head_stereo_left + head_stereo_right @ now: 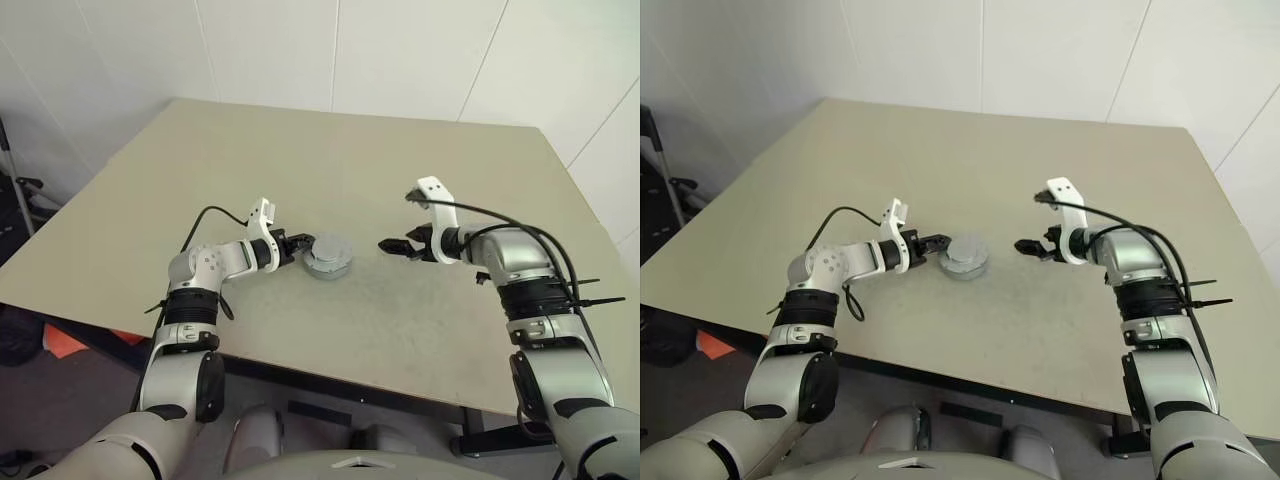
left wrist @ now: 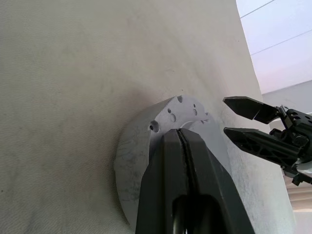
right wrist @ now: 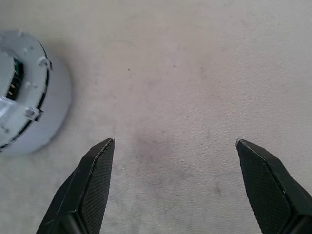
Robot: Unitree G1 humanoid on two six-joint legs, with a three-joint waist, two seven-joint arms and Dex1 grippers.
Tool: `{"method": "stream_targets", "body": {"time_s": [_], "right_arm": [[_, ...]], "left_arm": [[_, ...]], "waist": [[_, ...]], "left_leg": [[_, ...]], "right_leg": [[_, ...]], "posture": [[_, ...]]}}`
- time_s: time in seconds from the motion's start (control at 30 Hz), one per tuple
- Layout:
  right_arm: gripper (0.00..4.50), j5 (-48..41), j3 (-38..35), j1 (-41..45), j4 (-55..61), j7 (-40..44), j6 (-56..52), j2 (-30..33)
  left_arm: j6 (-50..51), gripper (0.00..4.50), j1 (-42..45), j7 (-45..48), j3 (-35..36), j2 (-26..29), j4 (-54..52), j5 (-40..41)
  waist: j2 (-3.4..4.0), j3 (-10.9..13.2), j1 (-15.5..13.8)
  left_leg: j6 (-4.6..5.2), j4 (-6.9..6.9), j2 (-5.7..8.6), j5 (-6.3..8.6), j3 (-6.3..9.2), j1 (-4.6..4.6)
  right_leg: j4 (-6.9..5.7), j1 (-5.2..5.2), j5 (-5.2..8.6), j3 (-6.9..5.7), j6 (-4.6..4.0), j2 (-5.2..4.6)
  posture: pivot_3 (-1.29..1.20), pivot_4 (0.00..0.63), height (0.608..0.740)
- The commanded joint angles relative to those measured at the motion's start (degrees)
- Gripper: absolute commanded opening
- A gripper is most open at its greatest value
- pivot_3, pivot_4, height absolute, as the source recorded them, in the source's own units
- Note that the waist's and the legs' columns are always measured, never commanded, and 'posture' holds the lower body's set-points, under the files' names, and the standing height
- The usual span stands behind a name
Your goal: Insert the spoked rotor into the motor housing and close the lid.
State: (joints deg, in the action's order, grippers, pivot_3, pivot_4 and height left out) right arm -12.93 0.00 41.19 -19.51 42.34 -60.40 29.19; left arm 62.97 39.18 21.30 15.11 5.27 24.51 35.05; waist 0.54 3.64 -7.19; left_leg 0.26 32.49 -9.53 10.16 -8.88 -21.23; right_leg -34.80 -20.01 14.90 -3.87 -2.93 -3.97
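The motor housing [image 1: 328, 257], a squat grey round cup, stands mid-table with a grey lid [image 2: 168, 116] with small holes on top. The spoked rotor is hidden. My left gripper [image 1: 304, 246] is shut, empty, with its tips resting on the lid's edge at the housing's left side; the left wrist view shows those tips [image 2: 180, 132] pressed together on the lid. My right gripper [image 1: 392, 245] hangs open a short way right of the housing and touches nothing. In the right wrist view its fingers [image 3: 92, 170] stand wide apart over bare table, with the housing [image 3: 29, 97] off to one side.
The beige table [image 1: 400, 160] is bare around the housing, and its front edge runs close below both arms. White walls stand behind it. Black cables trail from both wrists.
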Motion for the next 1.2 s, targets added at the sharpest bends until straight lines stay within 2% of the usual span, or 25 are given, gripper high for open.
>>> {"method": "stream_targets", "body": {"time_s": [0.03, 0.17, 0.43, 0.73, 1.2], "right_arm": [[4.47, -5.90, -6.51, 4.23, 0.87, 0.62, -8.25, 1.15], [4.47, -11.02, -13.43, 6.97, -0.33, -0.82, -18.40, -0.04], [4.47, -13.25, -18.03, 2.47, 2.53, -6.69, -23.53, -5.88], [4.47, -15.10, -20.79, 0.96, 3.32, -10.58, -24.42, -9.72], [4.47, -17.36, -20.81, -0.88, 5.58, -14.28, -25.23, -15.93]], "left_arm": [[0.22, 0.00, -1.02, -0.14, -1.29, 0.27, 0.20, -0.98], [0.19, 0.00, -1.39, -0.01, -1.45, 0.40, -0.05, -1.05], [-0.58, 0.00, -2.14, -0.01, -2.01, 0.63, -0.51, -1.47], [-1.37, 0.00, -2.55, 0.00, -2.75, 1.46, -0.18, -1.87], [-1.49, 0.00, -3.07, -0.41, -2.93, 1.93, -0.64, -1.83]], "waist": [[0.00, 0.00, -0.03], [0.00, -0.01, -0.17], [0.03, -0.02, -0.28], [0.06, -0.04, -0.23], [0.09, -0.06, -0.28]], "left_leg": [[0.00, 0.00, -0.01, 0.00, 0.00, 0.01], [0.00, 0.02, -0.01, 0.00, 0.00, 0.00], [-0.01, 0.01, -0.04, 0.00, 0.00, 0.00], [-0.08, -0.02, -0.05, -0.03, 0.00, 0.06], [-0.13, -0.04, -0.03, -0.05, 0.00, 0.07]], "right_leg": [[0.00, 0.01, 0.00, 0.00, 0.00, 0.00], [-0.01, 0.00, 0.00, -0.01, 0.00, 0.00], [-0.03, -0.02, 0.00, -0.06, 0.00, 0.00], [-0.06, -0.01, 0.00, -0.05, 0.00, 0.00], [-0.05, 0.01, -0.01, -0.05, 0.03, -0.01]], "posture": [[0.00, 0.000, 0.740], [0.00, 0.000, 0.740], [0.00, 0.000, 0.740], [0.00, 0.000, 0.740], [0.00, 0.000, 0.740]]}}
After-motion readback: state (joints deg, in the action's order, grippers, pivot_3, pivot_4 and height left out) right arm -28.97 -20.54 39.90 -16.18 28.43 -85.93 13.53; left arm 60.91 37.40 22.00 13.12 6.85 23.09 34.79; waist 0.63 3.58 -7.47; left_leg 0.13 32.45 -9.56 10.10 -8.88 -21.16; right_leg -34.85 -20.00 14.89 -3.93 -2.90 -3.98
